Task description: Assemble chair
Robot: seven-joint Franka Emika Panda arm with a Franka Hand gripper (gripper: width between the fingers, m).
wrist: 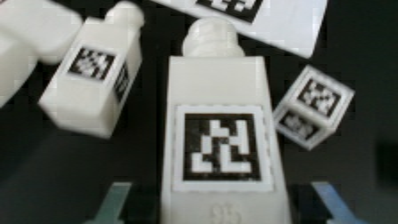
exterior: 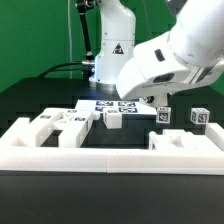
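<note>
In the wrist view a white chair leg with a round peg at its far end and a large marker tag lies lengthwise between my two fingers. My gripper is shut on its near end. A thin dark strip shows on each side of the leg. In the exterior view the gripper is low over the black table, right of the marker board, with the leg under it. A second leg lies close beside the held one. A small tagged block sits on its other side.
A long low white barrier wall runs along the front of the table. Notched white chair pieces lie at the exterior view's left, another by the wall at the right. A tagged block stands at the far right.
</note>
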